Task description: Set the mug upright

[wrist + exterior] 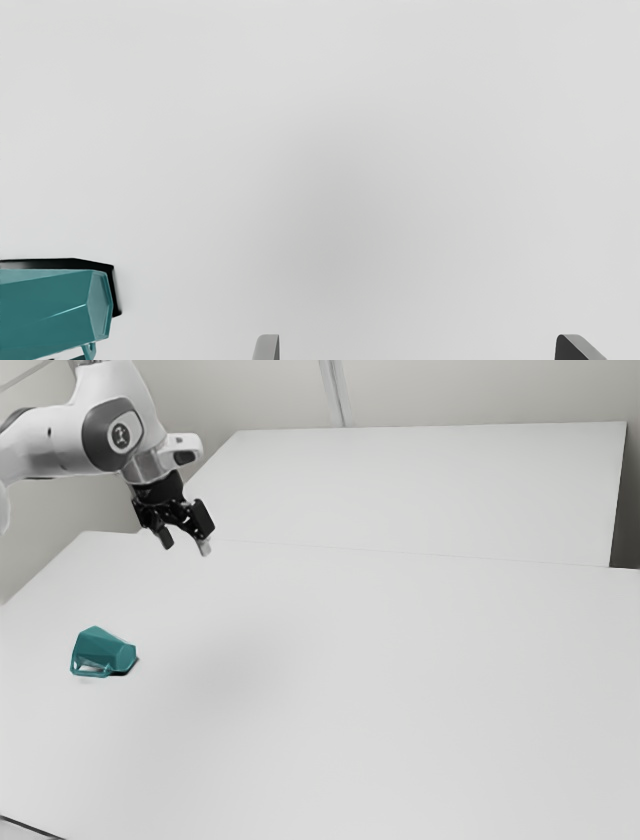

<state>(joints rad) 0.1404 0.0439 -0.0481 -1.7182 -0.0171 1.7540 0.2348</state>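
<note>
At the exterior view's left, the tabletop [350, 690] alone bore the sideways mug [103, 651], because the open, empty claw [186, 546] hung apart.

The Franka arm [112, 432] reaches from the exterior view's upper left — two-finger gripper [186, 546] aimed downward, fingers [267, 347] wide apart.

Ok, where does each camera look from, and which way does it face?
Exterior view: at the arm's side, looking down across the table; the arm and its open tool show.
Wrist view: mounted by the tool, facing down at the table, with the tool's fingertips at the bottom edge.
Shared: table, tool, and teal mug lying on its side.
</note>
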